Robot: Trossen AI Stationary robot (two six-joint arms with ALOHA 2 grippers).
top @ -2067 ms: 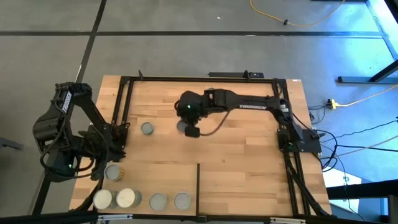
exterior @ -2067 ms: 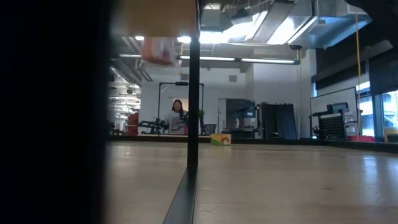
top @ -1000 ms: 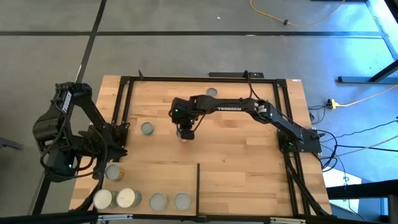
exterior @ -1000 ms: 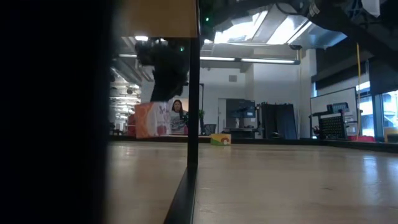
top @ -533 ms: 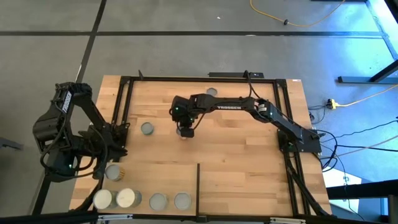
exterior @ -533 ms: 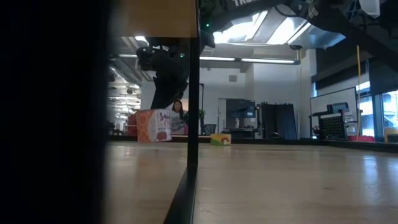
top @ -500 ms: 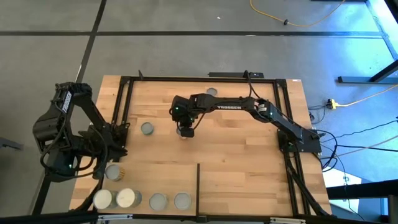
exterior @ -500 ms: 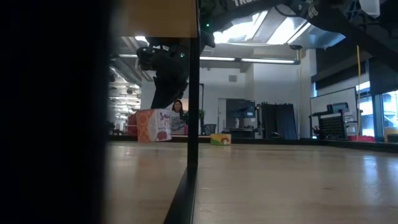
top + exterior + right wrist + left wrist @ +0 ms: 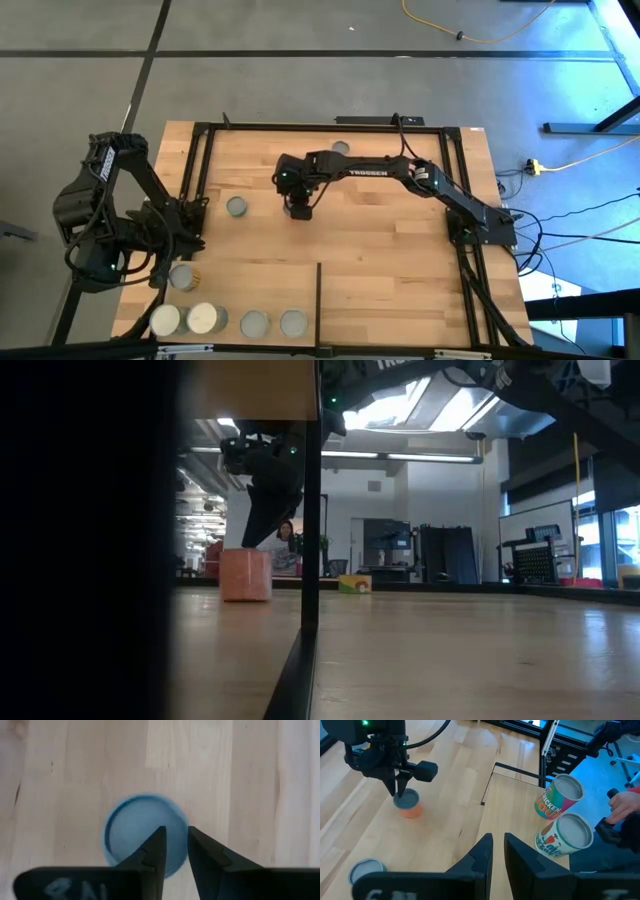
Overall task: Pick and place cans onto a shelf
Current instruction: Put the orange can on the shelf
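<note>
1 orange can (image 9: 409,803) under right gripper (image 9: 174,851), fingers nearly closed, empty; high view hides can; left gripper (image 9: 498,847) also nearly closed, empty.

i see one orange-sided can (image 9: 408,804) standing upright on the planked top near the middle of the table, its grey lid facing up; from the low camera it shows as an orange block (image 9: 245,575) resting flat on the wood. a second can (image 9: 236,207) stands apart to its left, and another (image 9: 341,149) sits near the far edge. along the near left edge i count two whitish-topped cans (image 9: 203,318) and two grey-topped ones (image 9: 293,322) in a row, with one more (image 9: 181,277) just behind them. the shelf's thin black upright edge (image 9: 318,292) stands just right of that row.
</note>
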